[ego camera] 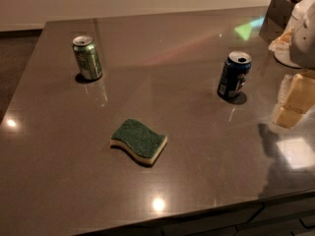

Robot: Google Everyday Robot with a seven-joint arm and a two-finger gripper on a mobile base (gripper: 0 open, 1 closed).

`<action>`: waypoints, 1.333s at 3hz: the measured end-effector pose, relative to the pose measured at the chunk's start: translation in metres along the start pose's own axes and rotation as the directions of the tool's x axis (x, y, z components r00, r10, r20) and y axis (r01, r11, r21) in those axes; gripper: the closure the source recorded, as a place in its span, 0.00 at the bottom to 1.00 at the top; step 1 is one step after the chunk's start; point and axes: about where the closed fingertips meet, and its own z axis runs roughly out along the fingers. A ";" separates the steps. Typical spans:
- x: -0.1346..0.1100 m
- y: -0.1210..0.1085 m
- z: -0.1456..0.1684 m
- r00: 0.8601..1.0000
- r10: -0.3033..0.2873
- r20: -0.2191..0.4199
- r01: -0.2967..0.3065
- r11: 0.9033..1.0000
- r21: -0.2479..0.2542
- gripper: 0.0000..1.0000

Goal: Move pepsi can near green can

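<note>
Ok, the clock is laid on the table [59,181] as the camera sees it, 12 = far edge.

Nearest: a green sponge [139,141], lying flat at about 6 from centre, scrub side up. It's not part of the job. It sits nearer the camera than the straight line between the two cans, so I'd judge it's off the path.

The gripper [294,101] is at the right edge, around 3 to 4, partly cut off by the frame. I can't tell whether it is spread or closed, as only pale beige blocks show. It holds nothing that I can see.

The pepsi can [234,75] stands upright at about 2, top up, long axis vertical, well apart from the sponge. From the gripper it lies between 9 and 10: to the left and a little farther off, near but not touching. That's the relation that matters — the approach goes leftward across the table, and with a vertical axis a side grasp on the can wall looks right.

The green can [87,58] is upright too, at about 10, well apart from the pepsi can and almost dead 9 from it. So the carry would run the same way as the approach. The move looks not yet begun — the cans sit on opposite sides.

Farthest: the white arm body [302,33] at 1 to 2, and a dark box [275,11] behind it at the far right corner.
</note>
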 end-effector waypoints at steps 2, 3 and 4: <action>0.003 -0.026 0.009 0.997 0.072 0.028 -0.072 0.997 0.010 0.00; 0.012 -0.060 0.029 0.987 0.153 0.056 -0.155 0.988 0.020 0.00; 0.018 -0.088 0.048 0.971 0.221 0.095 -0.225 0.974 0.034 0.00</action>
